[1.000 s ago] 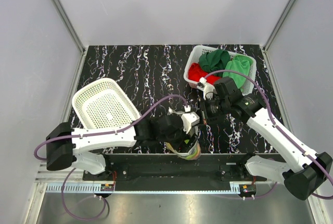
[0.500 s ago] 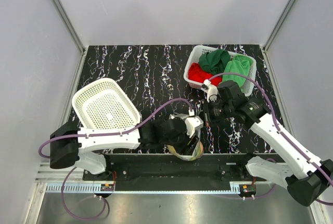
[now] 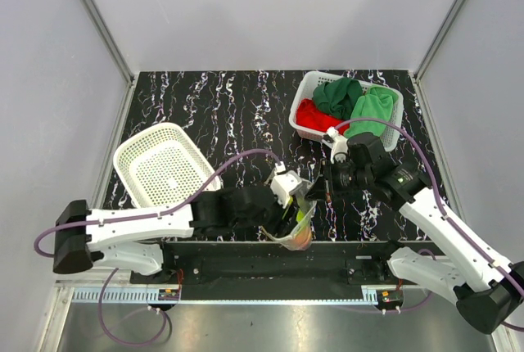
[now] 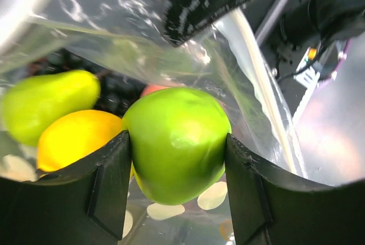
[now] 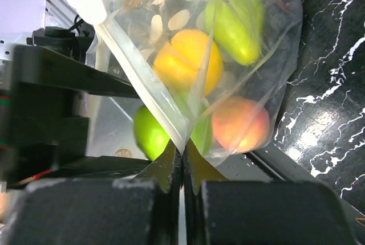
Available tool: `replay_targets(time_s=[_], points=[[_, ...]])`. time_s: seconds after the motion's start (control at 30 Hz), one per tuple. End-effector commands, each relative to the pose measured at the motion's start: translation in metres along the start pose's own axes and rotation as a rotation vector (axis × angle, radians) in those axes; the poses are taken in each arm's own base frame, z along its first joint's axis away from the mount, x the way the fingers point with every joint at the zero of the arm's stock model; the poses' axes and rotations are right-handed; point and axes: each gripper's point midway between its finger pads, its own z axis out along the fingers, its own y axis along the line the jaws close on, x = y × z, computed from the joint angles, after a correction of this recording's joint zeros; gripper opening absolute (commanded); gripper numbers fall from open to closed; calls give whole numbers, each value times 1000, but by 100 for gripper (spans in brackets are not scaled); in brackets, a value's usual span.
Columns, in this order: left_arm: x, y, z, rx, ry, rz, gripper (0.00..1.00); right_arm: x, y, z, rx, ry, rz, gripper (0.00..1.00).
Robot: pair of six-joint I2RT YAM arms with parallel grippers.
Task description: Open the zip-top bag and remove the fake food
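Observation:
The clear polka-dot zip-top bag [image 5: 171, 45] hangs open at the table's near edge [image 3: 296, 233]. My right gripper [image 5: 183, 156] is shut on the bag's rim and holds it up. My left gripper [image 4: 178, 165] reaches inside the bag and is shut on a green apple [image 4: 178, 142], which also shows in the right wrist view [image 5: 150, 137]. Inside the bag lie a second green fruit [image 4: 48, 102], the yellow fruit [image 4: 77, 142] and the orange-pink peach [image 5: 240, 124], which is mostly hidden behind the held apple in the left wrist view.
An empty white perforated basket [image 3: 164, 165] stands at the left. A second white basket [image 3: 304, 90] at the back right holds red [image 3: 309, 115] and green cloths [image 3: 360, 100]. Metal rails and cables run along the near edge below the bag.
My left gripper has closed on the green apple. The bag's mouth has opened wider and tilted. My right gripper moved slightly right, still holding the rim.

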Motion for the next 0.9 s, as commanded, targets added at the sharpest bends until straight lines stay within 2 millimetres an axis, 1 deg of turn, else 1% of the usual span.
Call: replay_targets(time_s=[0.0, 0.07, 0.13, 0.17, 0.2, 0.23, 0.27, 0.3, 0.33, 0.37, 0.4, 0.43, 0.47, 0.5, 0.53, 0.57, 0.6, 0.63, 0.67, 0.7, 0.73, 0.77, 0.8, 0.83, 0.87], points=[[-39, 10, -22, -73, -149, -3, 0, -11, -2, 1, 17, -59, -20, 0], [-46, 23, -28, -147, -188, -32, 0, -12, -4, 2, 22, -62, -23, 0], [-55, 32, -40, -193, -250, -82, 0, -13, -7, 3, 36, -65, -27, 0], [-58, 31, -43, -186, -273, -106, 0, -14, -7, 3, 38, -69, -34, 0], [-67, 27, -50, -148, -336, -140, 0, -14, -7, 3, 36, -65, -32, 0], [-73, 17, -53, -83, -361, -169, 0, -14, -6, 4, 31, -62, -35, 0], [-83, 11, -58, -44, -401, -189, 0, -14, -5, 5, 25, -59, -34, 0], [-88, 8, -63, -30, -416, -203, 0, -13, -4, 5, 18, -54, -34, 0], [-99, 7, -72, -32, -442, -220, 0, -14, -3, 6, 13, -57, -37, 0], [-94, 12, -75, -62, -417, -222, 0, -12, -4, 7, 11, -50, -31, 0], [-97, 16, -81, -86, -424, -228, 0, -12, -3, 7, 4, -51, -34, 0], [-105, 26, -95, -136, -462, -258, 0, -10, -5, 9, 7, -46, -31, 0], [-94, 39, -101, -202, -431, -267, 0, -9, -6, 10, 9, -43, -26, 0], [-90, 50, -108, -258, -434, -290, 0, -8, -7, 10, 9, -38, -25, 0], [-92, 66, -128, -329, -490, -358, 0, -7, -7, 11, 7, -35, -23, 0], [-77, 80, -137, -392, -463, -366, 0, -5, -6, 11, 0, -29, -23, 0], [-72, 88, -145, -422, -480, -410, 0, -4, -7, 12, 2, -25, -17, 0], [-71, 102, -169, -466, -549, -455, 0, -2, -8, 12, 2, -22, -15, 0], [-51, 117, -175, -534, -522, -461, 0, -2, -8, 12, 2, -22, -16, 0], [-44, 127, -185, -568, -554, -539, 0, -1, -8, 12, 0, -19, -16, 0], [-22, 149, -205, -675, -557, -552, 0, -1, -8, 12, 1, -21, -20, 0], [-12, 159, -215, -721, -572, -584, 0, -1, -8, 11, 1, -24, -24, 0], [-5, 170, -226, -770, -630, -668, 0, -2, -7, 10, -1, -30, -29, 0], [9, 179, -233, -815, -621, -672, 0, -2, -7, 10, -2, -29, -33, 0], [13, 182, -236, -811, -631, -655, 0, -3, -6, 9, -5, -35, -38, 0]])
